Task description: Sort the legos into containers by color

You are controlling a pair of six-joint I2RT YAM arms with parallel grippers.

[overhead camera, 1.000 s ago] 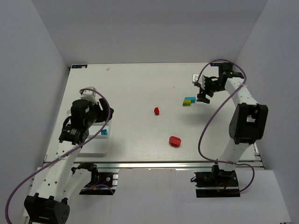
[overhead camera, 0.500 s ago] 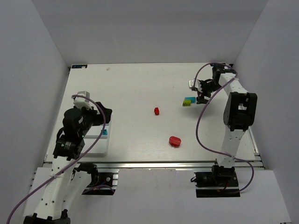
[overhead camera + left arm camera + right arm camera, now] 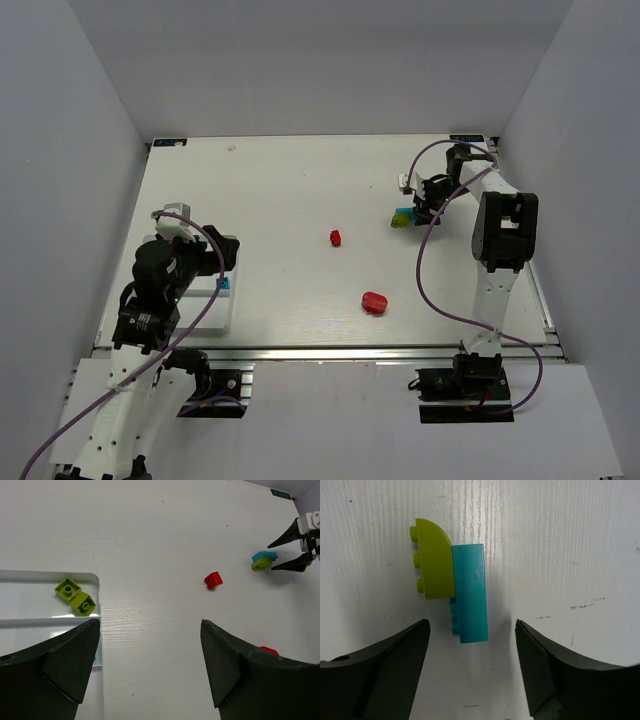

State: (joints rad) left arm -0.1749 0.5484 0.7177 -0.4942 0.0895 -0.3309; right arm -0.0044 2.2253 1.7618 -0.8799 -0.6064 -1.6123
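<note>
The right fingers (image 3: 390, 675) are hovering wide open and empty over the cyan lego (image 3: 470, 592), which is lying on the desk (image 3: 570, 540) flush against a yellow-green lego (image 3: 434, 560) and looking light, rigid and slick, probably best pinched across its long sides near its free end, while the left fingers (image 3: 60, 665) are gaping empty.

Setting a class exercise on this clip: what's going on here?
Two robot arms are sorting by color into a tray. The right gripper, fingers open, is at a cyan brick touching a yellow-green brick on the table. The left gripper hangs open by the tray, which holds two yellow-green bricks. Two red pieces lie unsorted mid-table.
</note>
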